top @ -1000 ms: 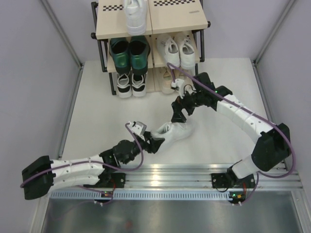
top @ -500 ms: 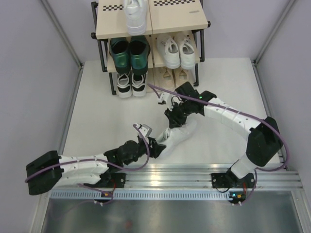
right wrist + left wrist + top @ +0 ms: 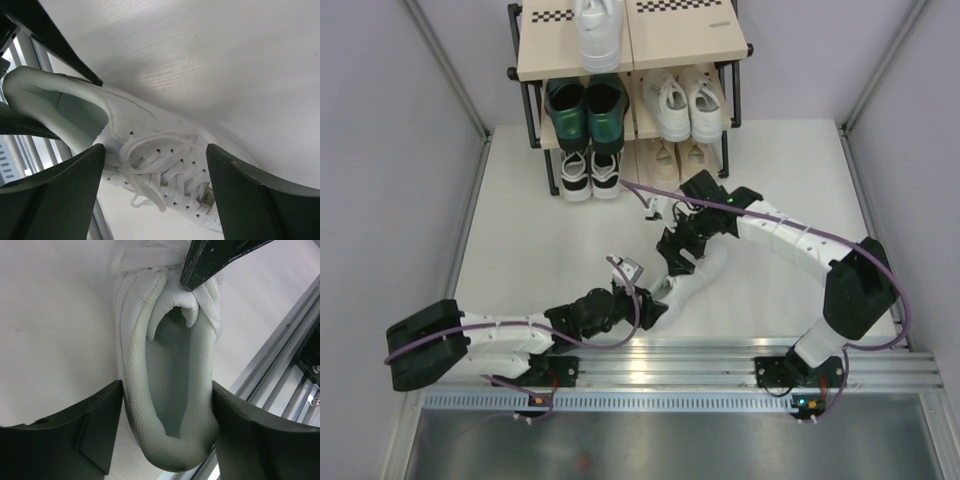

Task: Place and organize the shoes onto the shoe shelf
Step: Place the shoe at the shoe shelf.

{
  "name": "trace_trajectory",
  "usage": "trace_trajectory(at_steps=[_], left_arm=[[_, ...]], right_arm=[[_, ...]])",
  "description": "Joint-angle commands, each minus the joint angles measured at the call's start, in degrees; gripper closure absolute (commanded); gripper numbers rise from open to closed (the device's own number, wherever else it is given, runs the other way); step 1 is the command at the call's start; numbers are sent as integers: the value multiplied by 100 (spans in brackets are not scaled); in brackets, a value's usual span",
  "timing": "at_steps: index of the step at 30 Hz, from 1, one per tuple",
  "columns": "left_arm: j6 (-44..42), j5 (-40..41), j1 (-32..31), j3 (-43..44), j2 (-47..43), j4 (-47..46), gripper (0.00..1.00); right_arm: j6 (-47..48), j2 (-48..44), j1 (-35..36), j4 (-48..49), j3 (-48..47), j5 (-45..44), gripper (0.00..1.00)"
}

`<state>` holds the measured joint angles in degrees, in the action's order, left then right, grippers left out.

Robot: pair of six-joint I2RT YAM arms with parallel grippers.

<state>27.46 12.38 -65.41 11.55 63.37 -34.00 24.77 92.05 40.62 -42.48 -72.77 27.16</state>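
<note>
A white sneaker lies on the white table in front of the shoe shelf. My left gripper is shut on its heel collar; in the left wrist view the fingers press both sides of the sneaker's heel. My right gripper is open and straddles the sneaker's laces, fingers wide apart and not touching. One white sneaker sits on the shelf's top board.
The middle tier holds green heeled shoes and a white sneaker pair. The bottom tier holds black-and-white sneakers and beige sneakers. A metal rail runs along the near edge, close behind the held heel.
My right gripper moved a little left and toward the near edge, over the sneaker's laces. My left arm shifted right with the sneaker, turning its toe toward the shelf.
</note>
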Motion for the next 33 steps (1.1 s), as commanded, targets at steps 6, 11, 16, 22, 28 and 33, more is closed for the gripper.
trace_trajectory(at_steps=[6, 11, 16, 22, 28, 33], left_arm=[[49, -368, 28, 277, 166, -204, 11], [31, -351, 28, 418, 324, -204, 7], [-109, -377, 28, 672, 571, -204, 7], [39, 35, 37, 822, -8, -11, 7], [-135, 361, 45, 770, -291, 280, 8], [-670, 327, 63, 787, 69, 262, 14]], right_arm=[[238, -644, -265, -524, -35, 272, 13], [230, -917, -704, -533, 26, 624, 12], [186, -1127, -1169, -489, 140, 983, 12], [151, -1365, -1539, -419, 290, 1177, 12], [115, -1435, -1794, -393, 351, 1406, 11], [89, -1497, -1970, -410, 351, 1529, 10]])
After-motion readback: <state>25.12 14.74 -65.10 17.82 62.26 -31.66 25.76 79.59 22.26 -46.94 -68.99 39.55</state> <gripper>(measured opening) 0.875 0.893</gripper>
